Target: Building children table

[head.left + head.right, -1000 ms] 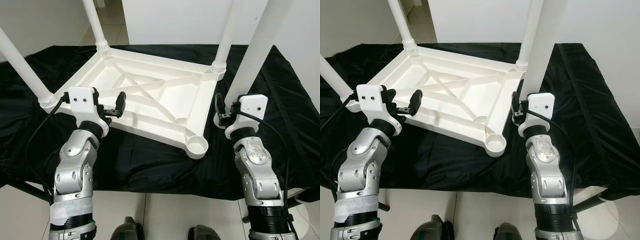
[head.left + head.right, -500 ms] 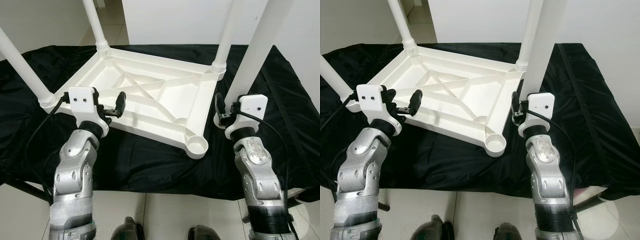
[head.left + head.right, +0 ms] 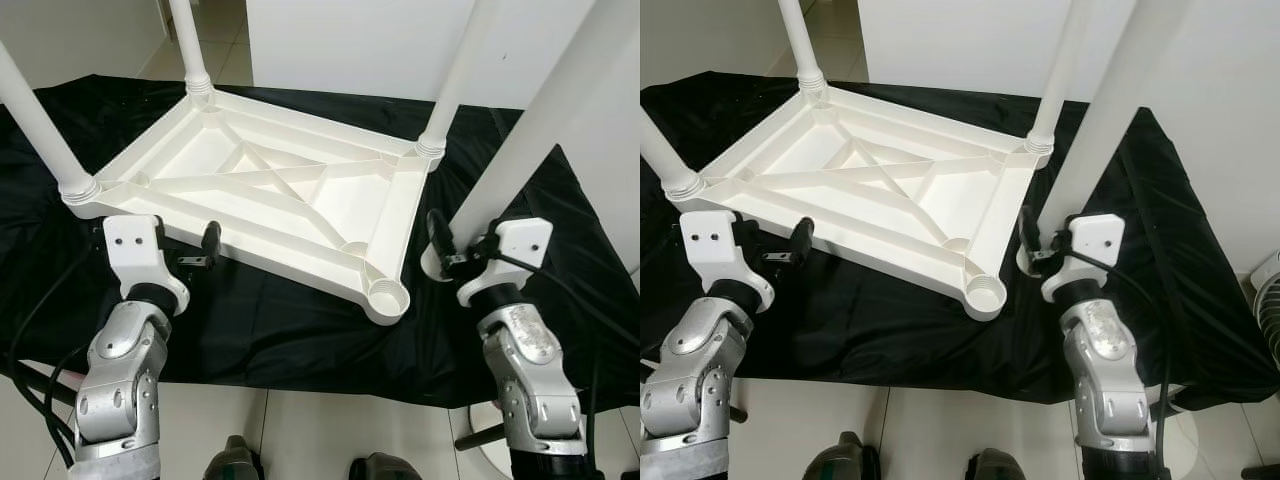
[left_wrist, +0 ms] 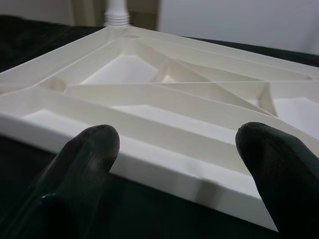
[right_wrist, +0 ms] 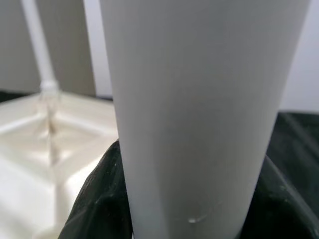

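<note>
The white plastic table top [image 3: 270,190] lies upside down on a black cloth. Three white legs stand in its corners: far left [image 3: 186,45], near left [image 3: 35,115], far right [image 3: 455,85]. The near right corner socket [image 3: 388,297] is empty. My right gripper [image 3: 460,252] is shut on the lower end of a fourth white leg [image 3: 545,125], which leans up and to the right, its foot just right of that socket. The leg [image 5: 199,99] sits between the dark fingers [image 5: 97,201]. My left gripper [image 4: 174,149] is open, just short of the table's near rim [image 4: 164,164].
The black cloth [image 3: 290,320] covers a low surface whose front edge runs just before my arms. Tiled floor [image 3: 330,430] lies below. A white wall [image 3: 350,40] stands behind. A black stand foot [image 3: 480,435] shows under the cloth at the right.
The camera has shifted. My left gripper has drawn back off the table's near rim toward me, still open. The right gripper keeps the leg, which now leans further right.
</note>
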